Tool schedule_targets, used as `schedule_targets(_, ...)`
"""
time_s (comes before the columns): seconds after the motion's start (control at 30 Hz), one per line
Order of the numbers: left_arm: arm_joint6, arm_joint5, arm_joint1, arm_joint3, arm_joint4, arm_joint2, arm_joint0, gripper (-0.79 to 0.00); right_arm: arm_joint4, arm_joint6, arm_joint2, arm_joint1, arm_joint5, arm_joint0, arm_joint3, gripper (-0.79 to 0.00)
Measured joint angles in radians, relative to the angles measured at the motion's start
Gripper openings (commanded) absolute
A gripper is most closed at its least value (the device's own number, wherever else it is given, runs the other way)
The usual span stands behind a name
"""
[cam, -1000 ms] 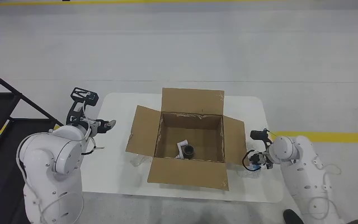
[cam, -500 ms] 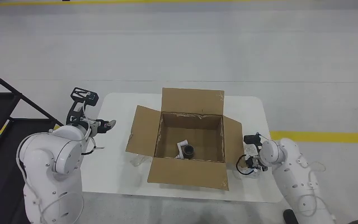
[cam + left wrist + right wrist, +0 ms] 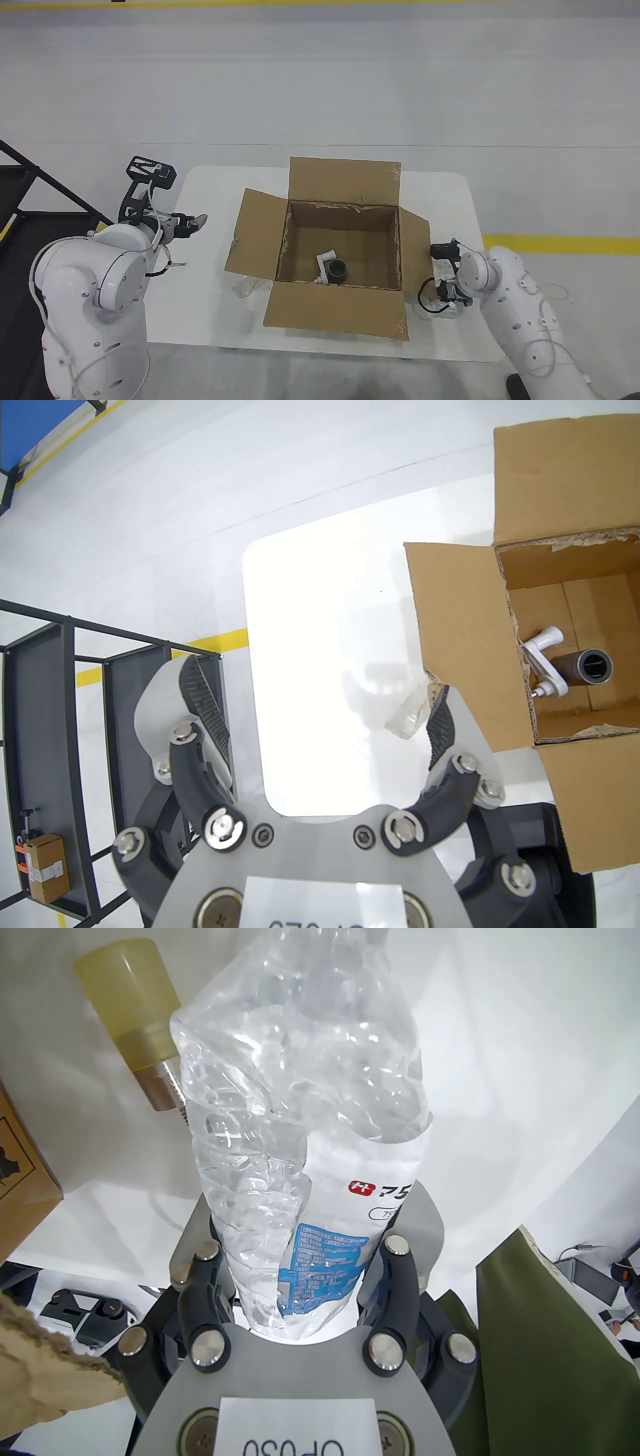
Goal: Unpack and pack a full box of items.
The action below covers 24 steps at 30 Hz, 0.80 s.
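Looking down in the top view, the box (image 3: 335, 308) sits mid-way along the worktop (image 3: 205, 300), flaps spread, a dark cylinder (image 3: 337, 268) on its floor. The right end effector (image 3: 447, 290) hangs at the worktop's right edge, just beside the right flap; the left end effector (image 3: 192, 221) is near the left edge.

Left wrist view: its jaws stand wide apart, holding nothing.

Right wrist view: the fingers clamp a crumpled clear bottle (image 3: 300, 1078), with a yellow-capped tube (image 3: 130, 1013) lying near it. The buckled plastic could slip or fold in the grip, and lowering it here could knock the tube or snag the flap.

Over the last second the right arm has edged inward toward that flap; the left has stayed put.
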Motion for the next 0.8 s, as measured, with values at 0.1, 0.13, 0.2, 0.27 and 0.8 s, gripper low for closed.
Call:
schedule_targets(0.1, 0.0, 0.0, 0.0, 0.0, 0.0, 0.0, 0.0, 0.0, 0.001, -0.004, -0.009, -0.001, -0.003, 0.006, 0.012, -0.206)
schedule_targets(0.13, 0.0, 0.0, 0.0, 0.0, 0.0, 0.0, 0.0, 0.0, 0.001, -0.005, -0.012, -0.001, -0.004, 0.008, 0.016, -0.206)
schedule_targets(0.2, 0.0, 0.0, 0.0, 0.0, 0.0, 0.0, 0.0, 0.0, 0.002, -0.006, -0.015, -0.002, -0.004, 0.011, 0.021, -0.188)
schedule_targets(0.27, 0.0, 0.0, 0.0, 0.0, 0.0, 0.0, 0.0, 0.0, 0.006, -0.006, -0.017, -0.002, -0.005, 0.014, 0.024, -0.123)
schedule_targets(0.8, 0.0, 0.0, 0.0, 0.0, 0.0, 0.0, 0.0, 0.0, 0.013, 0.0, -0.025, 0.003, 0.001, 0.004, -0.002, -0.092)
